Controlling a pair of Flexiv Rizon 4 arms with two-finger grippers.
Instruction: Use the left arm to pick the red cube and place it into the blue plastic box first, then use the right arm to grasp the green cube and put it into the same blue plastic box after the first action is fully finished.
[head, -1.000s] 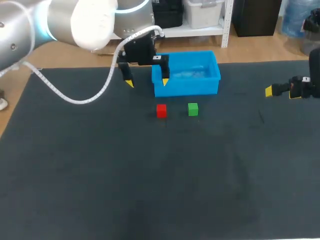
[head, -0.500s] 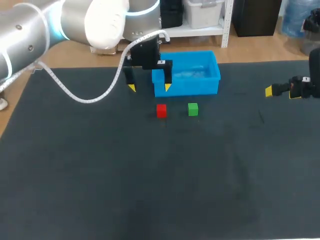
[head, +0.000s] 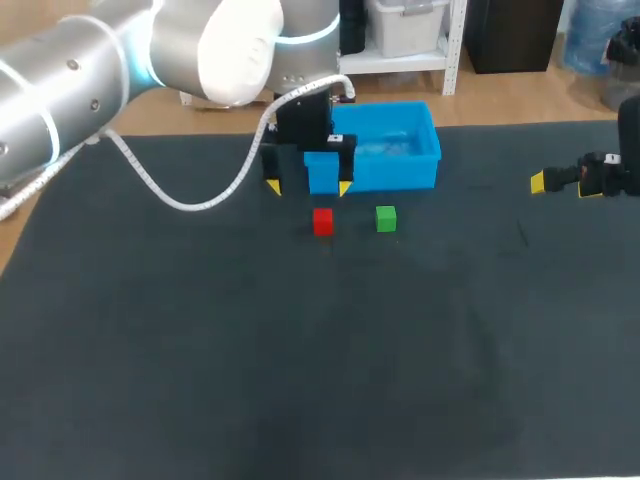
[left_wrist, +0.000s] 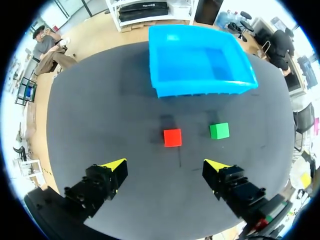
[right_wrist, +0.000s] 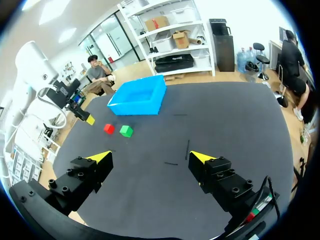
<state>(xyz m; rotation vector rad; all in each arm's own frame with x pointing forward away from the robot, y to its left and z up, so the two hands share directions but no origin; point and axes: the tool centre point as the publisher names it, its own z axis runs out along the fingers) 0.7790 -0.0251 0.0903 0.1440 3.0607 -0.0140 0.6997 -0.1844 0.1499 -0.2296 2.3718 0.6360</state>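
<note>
1. In the upper middle of the head view, the left end effector (head: 309, 188) is being brought down and rightward, in front of the blue plastic box (head: 400, 170). Its fingers are being held wide, with nothing gripped.
2. The red cube (head: 322, 221) is lying untouched on the bench (head: 200, 350) just below it, so the descent to grasp is judged to be next.
3. The green cube (head: 386, 218), just right of the red one, is being left alone.
4. At far right, the right end effector (right_wrist: 150, 157) is being kept wide and empty, well apart.
</note>
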